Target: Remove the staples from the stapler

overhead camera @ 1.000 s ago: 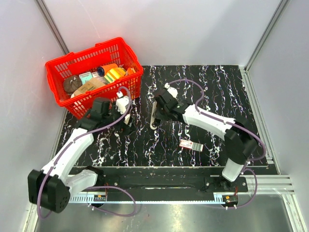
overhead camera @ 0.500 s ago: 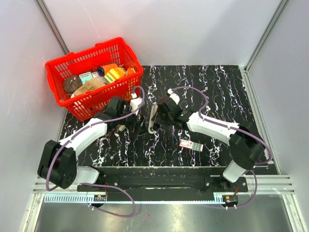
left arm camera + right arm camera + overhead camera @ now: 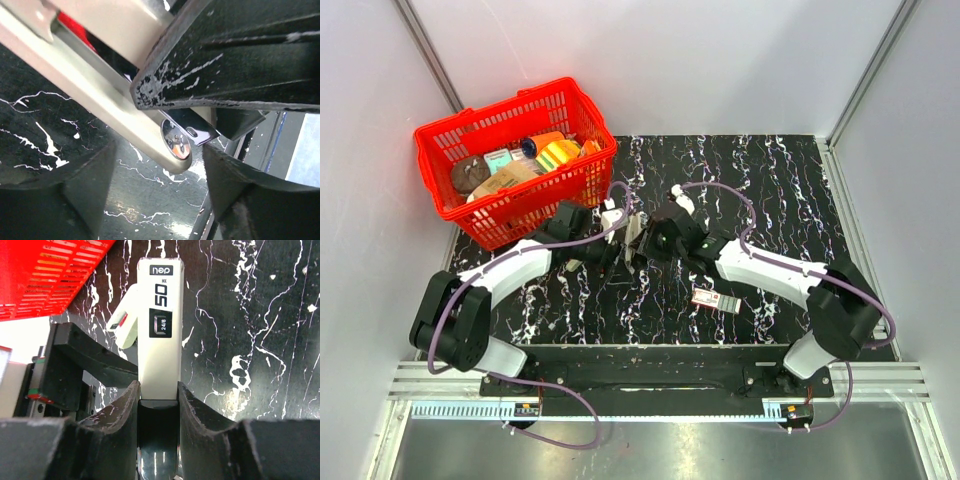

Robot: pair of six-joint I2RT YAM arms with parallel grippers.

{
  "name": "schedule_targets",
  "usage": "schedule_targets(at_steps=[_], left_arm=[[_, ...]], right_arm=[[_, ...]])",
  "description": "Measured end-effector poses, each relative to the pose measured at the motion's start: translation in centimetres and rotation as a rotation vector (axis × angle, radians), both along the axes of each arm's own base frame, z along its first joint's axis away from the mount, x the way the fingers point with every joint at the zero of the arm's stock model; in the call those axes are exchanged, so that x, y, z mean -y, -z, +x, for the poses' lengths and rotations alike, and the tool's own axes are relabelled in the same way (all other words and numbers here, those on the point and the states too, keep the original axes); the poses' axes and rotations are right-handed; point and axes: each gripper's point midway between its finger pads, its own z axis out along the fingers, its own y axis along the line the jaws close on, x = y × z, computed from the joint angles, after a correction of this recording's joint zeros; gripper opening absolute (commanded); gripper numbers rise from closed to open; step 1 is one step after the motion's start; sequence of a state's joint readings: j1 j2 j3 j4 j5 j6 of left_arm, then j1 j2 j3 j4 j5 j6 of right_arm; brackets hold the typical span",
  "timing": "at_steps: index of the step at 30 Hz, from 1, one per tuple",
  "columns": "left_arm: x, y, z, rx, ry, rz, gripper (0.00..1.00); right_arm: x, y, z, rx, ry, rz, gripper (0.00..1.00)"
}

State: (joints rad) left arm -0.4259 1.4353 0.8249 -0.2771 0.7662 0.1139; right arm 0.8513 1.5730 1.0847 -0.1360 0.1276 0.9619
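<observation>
The stapler [image 3: 636, 240] is a slim silver-grey bar with a dark rear, marked "50" in the right wrist view [image 3: 160, 315]. My right gripper [image 3: 654, 240] is shut on its dark rear end, both fingers pressed on its sides [image 3: 158, 400], with the front pointing away from the camera. My left gripper [image 3: 611, 246] is open just left of the stapler. In the left wrist view the stapler's riveted end [image 3: 175, 145] hangs between the spread fingers [image 3: 157, 200], touching neither. No staples show.
A red basket [image 3: 515, 155] of groceries stands at the back left, close behind the left gripper. A small flat red-and-white box [image 3: 717, 298] lies on the black marbled mat [image 3: 770, 190] in front of the right arm. Grey walls enclose the table.
My left arm has swung right from beside the basket until its open gripper reaches the stapler. My right gripper has kept hold of the stapler and shifted slightly.
</observation>
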Motion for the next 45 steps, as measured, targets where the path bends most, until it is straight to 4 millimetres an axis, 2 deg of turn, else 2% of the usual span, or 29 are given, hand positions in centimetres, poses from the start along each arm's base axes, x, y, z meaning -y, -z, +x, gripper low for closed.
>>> schedule_targets(at_steps=[6,9,11,13,18,28,33,40,45], left_arm=[[0.5,-0.4,0.1,0.007,0.028,-0.03,0.61],[0.7,-0.5,-0.1,0.011,0.046,-0.038,0.48],[0.7,-0.5,-0.2,0.02,0.063,-0.038,0.32],[0.6,-0.3,-0.5,0.026,0.077,-0.028,0.25],[-0.3,0.3,0.5,0.11,0.088,0.035,0.23],[-2.0,0.0,2.7,0.279,0.062,0.137,0.03],[-3.1,0.5,4.5,0.375,0.033,0.234,0.0],[-4.5,1.0,8.1,0.643,0.015,0.416,0.0],[-4.9,2.2,9.0,0.804,0.045,0.534,0.0]], right_arm=[[0.1,1.0,-1.0,-0.036,-0.013,0.016,0.0],[0.2,0.9,-1.1,-0.032,-0.012,0.031,0.0],[0.2,1.0,-1.2,-0.027,-0.012,0.039,0.0],[0.4,1.1,-1.2,-0.025,-0.011,0.042,0.0],[0.9,1.0,-2.1,-0.048,-0.048,0.072,0.0],[1.9,-0.1,-1.8,-0.043,-0.152,0.115,0.0],[2.7,0.0,-1.7,-0.016,-0.22,0.082,0.0],[4.0,-0.2,-2.1,0.04,-0.327,-0.039,0.0],[5.1,0.9,-3.0,0.03,-0.382,-0.114,0.0]])
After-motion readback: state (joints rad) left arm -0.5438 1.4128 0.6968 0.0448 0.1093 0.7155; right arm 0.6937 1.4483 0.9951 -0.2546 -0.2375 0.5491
